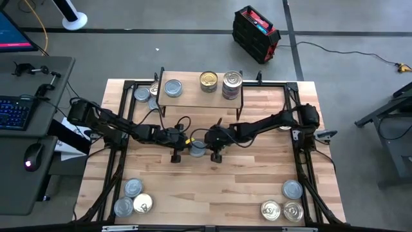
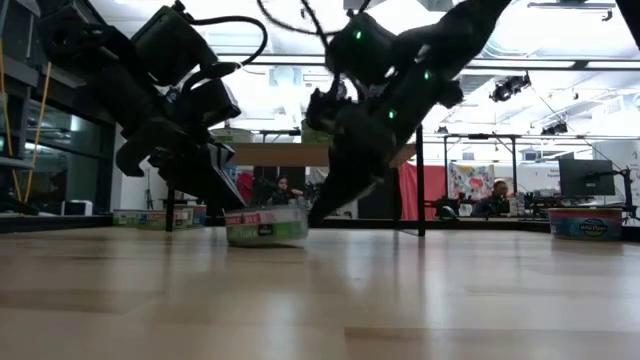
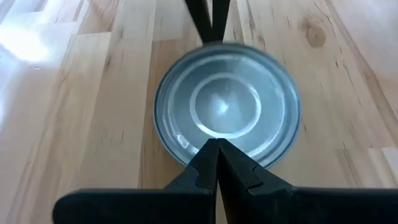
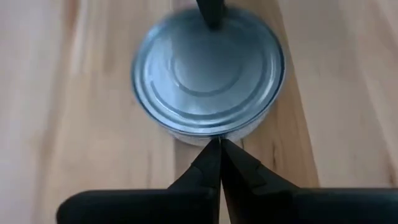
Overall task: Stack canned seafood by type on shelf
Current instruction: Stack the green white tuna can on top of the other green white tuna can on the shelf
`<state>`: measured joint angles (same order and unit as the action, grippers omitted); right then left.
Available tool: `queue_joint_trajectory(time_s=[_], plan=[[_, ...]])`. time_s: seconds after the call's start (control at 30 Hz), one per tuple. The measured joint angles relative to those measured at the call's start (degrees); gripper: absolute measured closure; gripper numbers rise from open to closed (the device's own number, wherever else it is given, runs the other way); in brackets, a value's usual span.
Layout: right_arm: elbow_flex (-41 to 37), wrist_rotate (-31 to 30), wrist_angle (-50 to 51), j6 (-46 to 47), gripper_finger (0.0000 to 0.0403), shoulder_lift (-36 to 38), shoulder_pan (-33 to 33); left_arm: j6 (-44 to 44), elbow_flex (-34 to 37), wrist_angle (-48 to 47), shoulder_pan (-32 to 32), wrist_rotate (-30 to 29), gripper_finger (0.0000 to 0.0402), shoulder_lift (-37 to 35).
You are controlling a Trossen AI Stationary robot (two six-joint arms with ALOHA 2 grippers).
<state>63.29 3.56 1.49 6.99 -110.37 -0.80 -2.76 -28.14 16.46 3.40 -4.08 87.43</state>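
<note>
A silver-lidded tin (image 1: 197, 149) of canned seafood stands on its base at the middle of the wooden table, between my two grippers. My left gripper (image 1: 187, 143) is shut at the tin's left side. My right gripper (image 1: 207, 143) is shut at its right side. Both slant down toward it. The shelf (image 1: 193, 98) stands at the table's far edge. On its board are a silver-lidded tin (image 1: 172, 88), a gold-lidded tin (image 1: 208, 80) and a taller stack of tins (image 1: 232, 85). My left gripper meets the tin's rim (image 3: 198, 155) on its left side with the tips of its shut fingers (image 3: 208, 163), slanting down from the table's left. The tin stands upright on the table. My right gripper meets the tin's side wall (image 4: 214, 134) on its right side with its shut fingertips (image 4: 211, 158), slanting down from the table's right, opposite my left gripper.
More tins lie by the shelf's left legs (image 1: 141, 94). Three tins sit at the near left corner (image 1: 132, 187). Three more sit at the near right corner (image 1: 291, 189). A desk with a keyboard (image 1: 14, 111) stands left of the table.
</note>
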Motion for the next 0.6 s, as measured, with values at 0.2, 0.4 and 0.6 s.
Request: queue_joint_trajectory(time_s=[0.2, 0.4, 0.6], plan=[[0.1, 0.0, -1.8, 0.1, 0.0403, 4.2, 0.1, -0.4, 0.0, -1.4, 0.0, 0.0, 0.0401, 0.1], [0.1, -0.1, -3.6, 0.9, 0.0403, 5.0, 0.1, -0.4, 0.1, -1.0, 0.0, 0.0, 0.0401, 0.2], [0.1, -0.1, -5.3, 2.1, 0.0403, 5.1, 0.1, 0.8, 0.1, 0.5, 0.0, 0.0, 0.0401, 1.2]])
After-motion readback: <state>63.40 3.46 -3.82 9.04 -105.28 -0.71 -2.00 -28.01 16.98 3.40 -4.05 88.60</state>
